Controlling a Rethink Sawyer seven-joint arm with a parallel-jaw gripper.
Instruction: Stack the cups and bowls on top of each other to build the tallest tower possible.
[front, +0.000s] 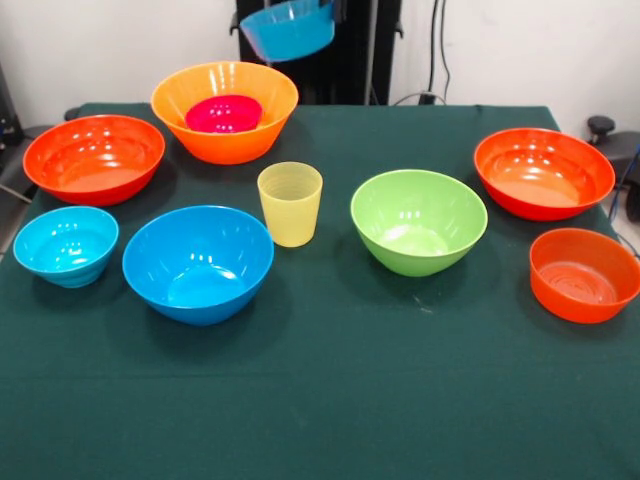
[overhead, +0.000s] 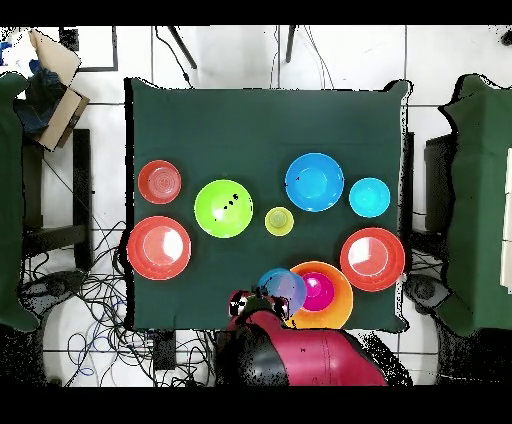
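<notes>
The red and black arm (overhead: 300, 360) reached out from the base over the bench's edge in the overhead view, its dark wrist (overhead: 250, 305) bent to one side. The claw (front: 325, 12) sat raised high at the top edge of the front view, well above the bench, gripping a small blue bowl (front: 288, 30) by its rim, the bowl hanging tilted in the air.
</notes>
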